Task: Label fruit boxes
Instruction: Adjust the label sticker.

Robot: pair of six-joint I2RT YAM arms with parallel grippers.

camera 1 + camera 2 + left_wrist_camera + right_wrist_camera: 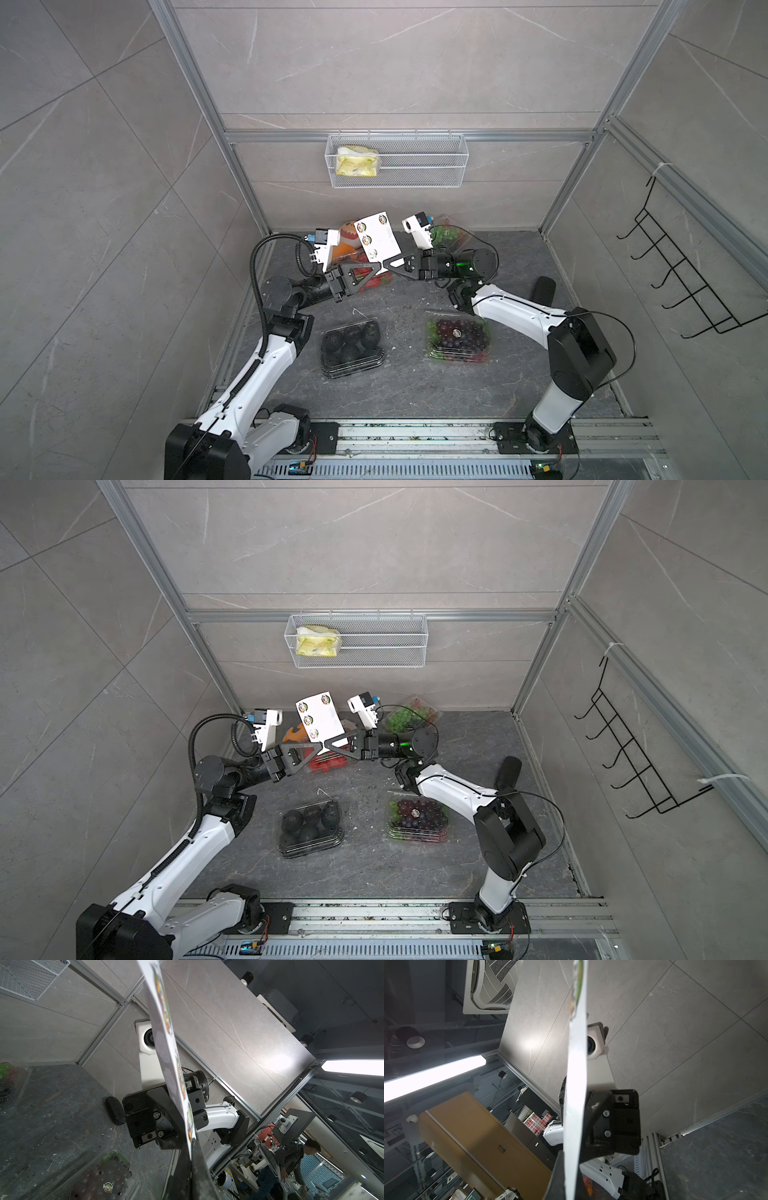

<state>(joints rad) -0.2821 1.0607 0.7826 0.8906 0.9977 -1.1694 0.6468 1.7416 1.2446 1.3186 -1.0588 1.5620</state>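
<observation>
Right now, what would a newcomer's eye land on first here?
The white sticker sheet, held in mid-air over the back of the table, pinched by the left pincer and the right pincer meeting tip to tip. Then the purple grape box at front right, with a round label on its lid; the dark fruit box beside it shows none.

We see four clear clamshell punnets: dark round fruits (352, 347) front left, purple grapes (457, 337) front right with a round sticker (456, 332) on the lid, green grapes (451, 236) back right, strawberries (328, 763) back centre, partly hidden.
</observation>
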